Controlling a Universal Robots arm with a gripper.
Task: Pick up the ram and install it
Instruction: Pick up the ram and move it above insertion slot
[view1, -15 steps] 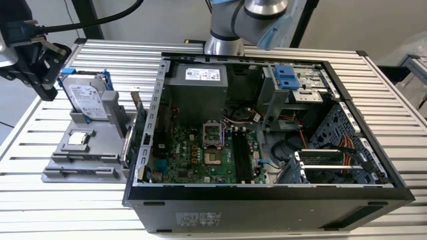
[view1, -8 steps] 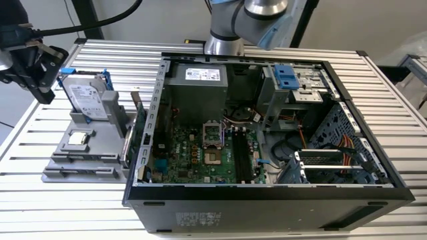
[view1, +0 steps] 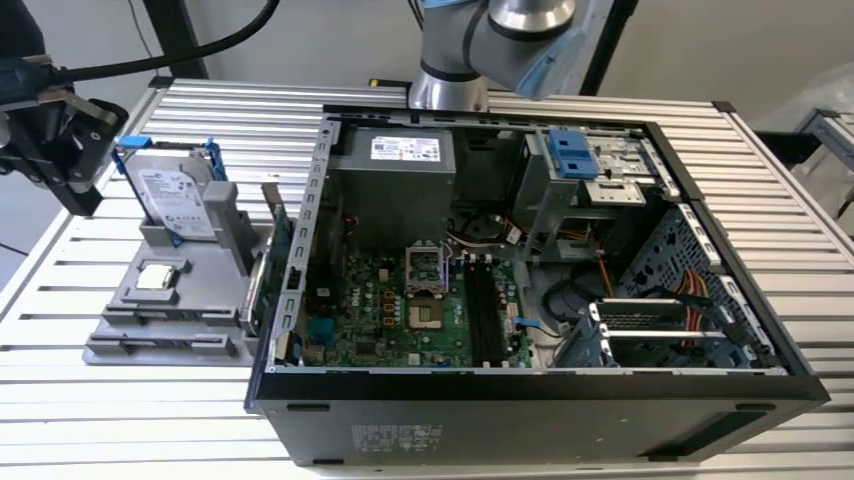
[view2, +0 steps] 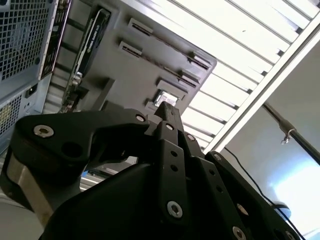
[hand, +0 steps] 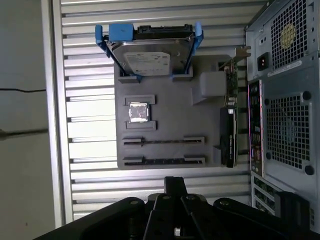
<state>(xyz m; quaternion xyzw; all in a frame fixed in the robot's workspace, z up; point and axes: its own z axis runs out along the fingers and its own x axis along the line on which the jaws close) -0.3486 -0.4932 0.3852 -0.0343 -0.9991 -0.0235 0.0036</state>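
Observation:
My black gripper (view1: 83, 198) hangs above the table at the exterior view's left, beside the grey holder (view1: 200, 300). Its fingers meet at the tip in both wrist views (hand: 173, 181) (view2: 167, 111), shut with nothing between them. Below it, the holder's two long slots (hand: 164, 141) each hold a thin ram stick. I cannot pick out any ram among the dark memory slots (view1: 483, 315) on the motherboard (view1: 387, 310) in the open computer case (view1: 534, 400).
A silver hard drive with blue rails (view1: 174, 200) stands upright at the back of the holder. A small square processor chip (view1: 160, 277) lies in its pocket. An expansion card (view1: 267, 255) stands between the holder and the case wall. The slatted table (view1: 134, 420) runs around both.

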